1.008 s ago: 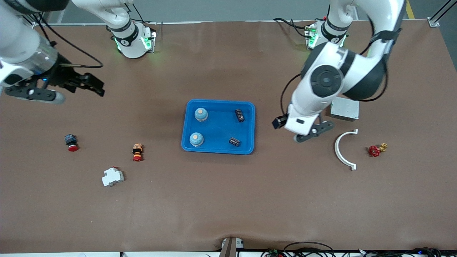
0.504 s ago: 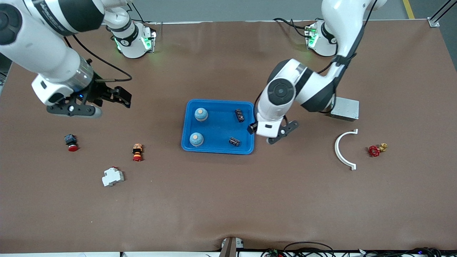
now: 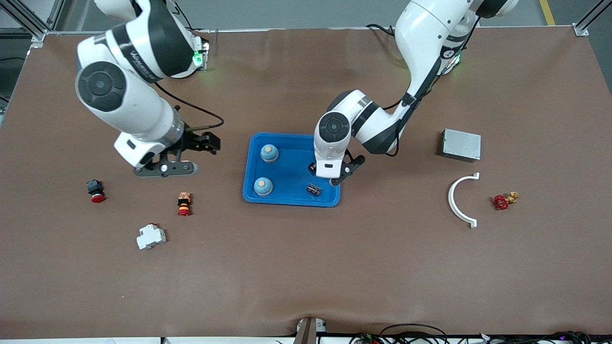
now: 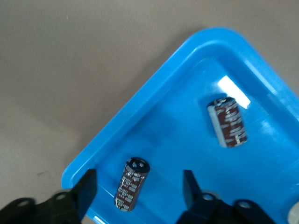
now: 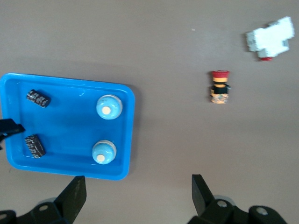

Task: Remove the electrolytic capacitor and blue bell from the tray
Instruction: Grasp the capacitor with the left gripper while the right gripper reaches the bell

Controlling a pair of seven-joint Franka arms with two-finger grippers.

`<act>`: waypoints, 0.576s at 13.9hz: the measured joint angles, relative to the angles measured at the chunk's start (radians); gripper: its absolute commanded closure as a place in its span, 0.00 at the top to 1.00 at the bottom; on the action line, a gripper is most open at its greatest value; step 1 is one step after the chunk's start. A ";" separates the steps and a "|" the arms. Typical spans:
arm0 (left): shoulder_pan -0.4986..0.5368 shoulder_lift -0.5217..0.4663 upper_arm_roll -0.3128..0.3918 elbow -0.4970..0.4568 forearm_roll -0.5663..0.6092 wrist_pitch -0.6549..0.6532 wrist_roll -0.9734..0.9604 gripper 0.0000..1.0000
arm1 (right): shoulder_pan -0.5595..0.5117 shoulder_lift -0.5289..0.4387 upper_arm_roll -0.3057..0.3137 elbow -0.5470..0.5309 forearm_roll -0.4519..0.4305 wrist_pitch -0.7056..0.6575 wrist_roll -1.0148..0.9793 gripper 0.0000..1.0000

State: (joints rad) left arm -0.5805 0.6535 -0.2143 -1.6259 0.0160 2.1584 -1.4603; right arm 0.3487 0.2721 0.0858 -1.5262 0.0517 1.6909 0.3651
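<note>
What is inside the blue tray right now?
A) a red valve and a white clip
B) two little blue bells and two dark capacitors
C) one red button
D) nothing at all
B: the blue tray holds two bells, and the left wrist view shows two capacitors lying in it.

We count two capacitors [image 3: 313, 189] [image 5: 38, 98] and two bells [image 3: 269, 153] [image 3: 263, 186], all four in one blue tray [image 3: 291, 200]. On the bare table we count two red push buttons [image 3: 94, 190] [image 3: 183, 203], one white breaker [image 3: 151, 236], one metal box [image 3: 461, 145], one white curved bracket [image 3: 459, 199] and one red valve [image 3: 504, 200].
</note>
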 measured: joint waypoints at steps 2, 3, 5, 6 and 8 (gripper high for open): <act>-0.011 0.015 0.000 -0.010 0.000 0.000 -0.006 0.53 | 0.017 0.031 0.000 0.011 0.000 0.024 0.000 1.00; -0.016 0.026 0.000 -0.013 0.000 0.001 -0.009 0.53 | 0.019 0.040 0.000 0.017 0.000 0.027 0.000 1.00; -0.032 0.055 0.000 -0.015 0.000 0.018 -0.014 0.54 | 0.022 0.054 0.000 0.021 0.000 0.060 0.000 1.00; -0.039 0.067 0.000 -0.016 0.000 0.034 -0.019 0.49 | 0.026 0.065 0.000 0.021 0.000 0.087 -0.001 1.00; -0.045 0.086 0.000 -0.016 0.000 0.070 -0.027 0.00 | 0.038 0.089 0.000 0.022 0.000 0.110 -0.001 1.00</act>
State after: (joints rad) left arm -0.6255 0.7395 -0.2143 -1.6423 0.0160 2.2285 -1.4870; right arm 0.3866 0.3610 0.0855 -1.5047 0.0517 1.8007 0.3642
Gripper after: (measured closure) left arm 0.507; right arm 0.000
